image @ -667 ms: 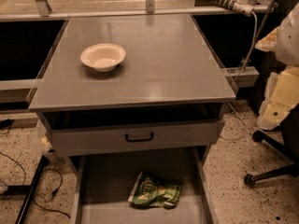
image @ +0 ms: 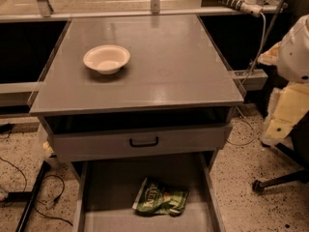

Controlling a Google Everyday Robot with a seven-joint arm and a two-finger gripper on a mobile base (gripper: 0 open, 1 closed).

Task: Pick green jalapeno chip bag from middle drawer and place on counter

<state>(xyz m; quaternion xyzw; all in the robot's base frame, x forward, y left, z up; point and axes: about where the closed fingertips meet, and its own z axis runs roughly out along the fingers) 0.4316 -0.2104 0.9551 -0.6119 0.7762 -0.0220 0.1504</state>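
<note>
The green jalapeno chip bag (image: 161, 199) lies crumpled on the floor of the open middle drawer (image: 104, 187), near its front centre. The drawer is pulled out below the grey drawer with a black bar handle (image: 144, 142). The counter (image: 159, 66) is the wide grey slab on top. My arm shows at the right edge, beside the cabinet and well above and to the right of the bag. Its cream lower end with the gripper (image: 279, 124) points down over the floor. Nothing shows in the gripper.
A white bowl (image: 106, 58) stands on the counter's left rear part. A chair base with a caster (image: 270, 182) is on the speckled floor to the right. Cables lie on the floor at left. A rail and power strip (image: 236, 1) run behind the counter.
The arm's lower end at the right has shifted slightly downward. The bag, drawer and bowl have not moved.
</note>
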